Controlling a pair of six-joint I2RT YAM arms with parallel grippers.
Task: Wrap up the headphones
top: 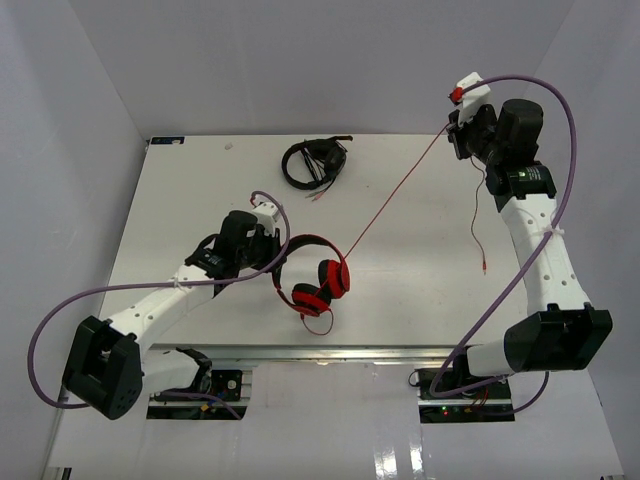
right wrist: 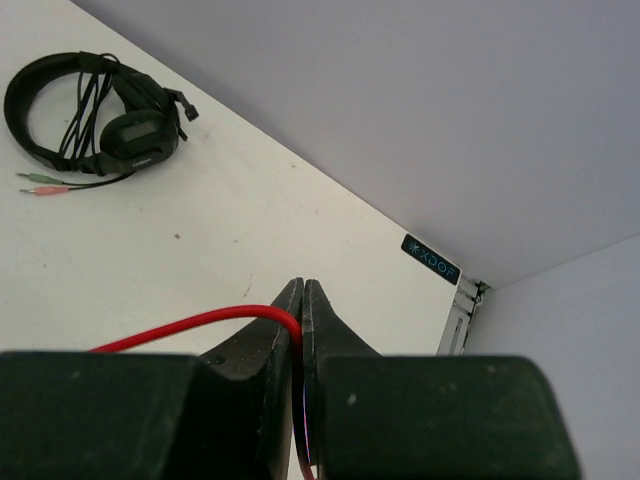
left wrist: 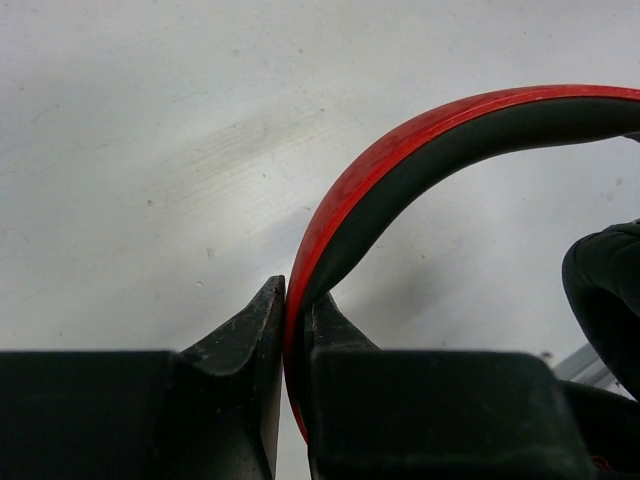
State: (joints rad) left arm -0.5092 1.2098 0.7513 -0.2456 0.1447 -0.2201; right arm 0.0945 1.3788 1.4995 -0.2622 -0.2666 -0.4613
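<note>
One glossy curved headband [left wrist: 400, 150], one thin red cable [top: 395, 196]

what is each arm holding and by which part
The left end effector clamps the red over-ear headphones by the red-black headband; the right end effector pinches their thin red cable.

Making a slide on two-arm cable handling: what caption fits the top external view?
Left gripper clamps the red headphones by the headband; right gripper holds their thin red cable taut above the table.

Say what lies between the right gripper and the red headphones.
Only the red cable, taut from right gripper to headphones, over bare table, per top view.
</note>
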